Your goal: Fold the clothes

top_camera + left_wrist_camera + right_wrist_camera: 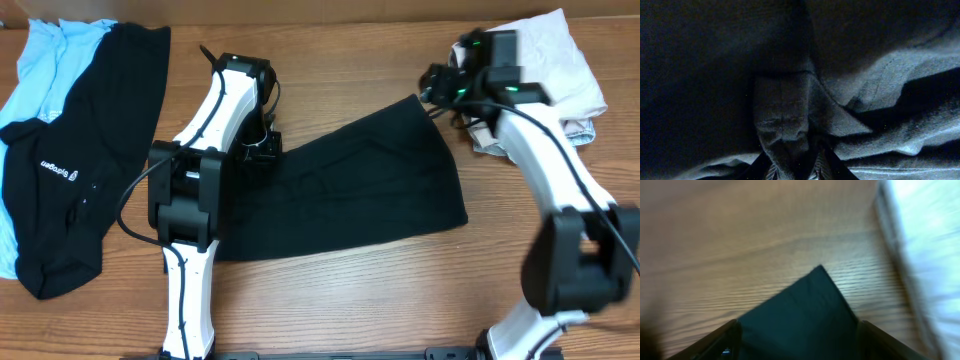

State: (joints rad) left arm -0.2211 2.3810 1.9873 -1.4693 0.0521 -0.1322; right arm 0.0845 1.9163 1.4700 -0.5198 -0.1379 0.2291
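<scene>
Black T-shirt (350, 190) on the table (400, 290). Left gripper (796, 170), at its left edge: jaws pinching a fold. Right gripper (798, 327), at its far-right corner: jaws open, straddling it.

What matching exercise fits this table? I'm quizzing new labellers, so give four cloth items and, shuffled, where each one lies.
Items:
1 plain black shirt
2 lettered black garment
3 light-blue garment
4 white cloth

Places:
A far right corner
B far left corner
C middle of the table
D left side, lying over another garment

Pairs: 1-C, 2-D, 3-B, 4-A
</scene>
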